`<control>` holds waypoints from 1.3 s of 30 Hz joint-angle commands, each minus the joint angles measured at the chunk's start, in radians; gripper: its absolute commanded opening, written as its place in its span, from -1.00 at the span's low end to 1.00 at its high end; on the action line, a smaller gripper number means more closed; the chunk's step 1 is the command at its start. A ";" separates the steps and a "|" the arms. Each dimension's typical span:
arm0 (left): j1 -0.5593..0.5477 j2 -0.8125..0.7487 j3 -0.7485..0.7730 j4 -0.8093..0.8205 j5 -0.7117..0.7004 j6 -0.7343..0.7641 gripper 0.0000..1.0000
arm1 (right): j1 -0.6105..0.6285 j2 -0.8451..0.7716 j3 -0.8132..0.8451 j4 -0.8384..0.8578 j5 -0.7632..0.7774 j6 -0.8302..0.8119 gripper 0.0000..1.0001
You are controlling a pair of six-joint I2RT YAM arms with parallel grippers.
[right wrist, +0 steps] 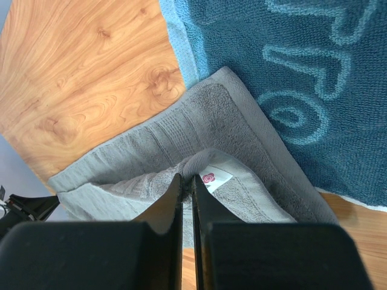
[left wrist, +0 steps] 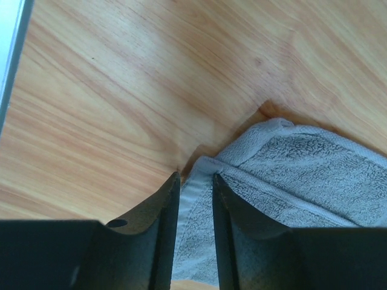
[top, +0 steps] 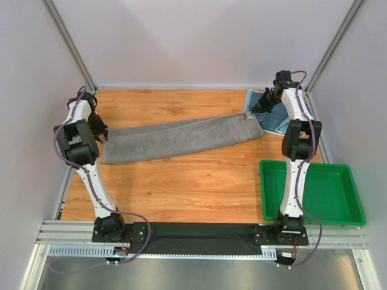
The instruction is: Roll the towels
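Note:
A long grey towel, folded lengthwise, lies stretched across the wooden table between my two grippers. My left gripper is at its left end. In the left wrist view the jaws are closing on the towel's hemmed edge. My right gripper is at its right end. In the right wrist view it is shut on a raised fold of the grey towel, beside a white label with a red mark. A blue towel with light lettering lies flat under that end, at the far right.
A green plastic tray stands at the near right beside the right arm. Metal frame posts rise at both back corners. A black strip runs along the table's front edge between the arm bases.

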 commanded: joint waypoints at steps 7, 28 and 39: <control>-0.005 0.044 0.002 0.018 0.001 0.009 -0.69 | -0.012 0.011 -0.009 0.040 -0.024 -0.005 -0.99; -0.003 -0.169 -0.042 -0.031 0.000 0.026 -1.00 | -0.014 -0.052 -0.021 -0.007 -0.002 -0.022 -1.00; -0.005 -0.184 0.031 -0.063 0.014 0.027 -1.00 | -0.022 -0.055 0.011 -0.016 -0.011 -0.020 -1.00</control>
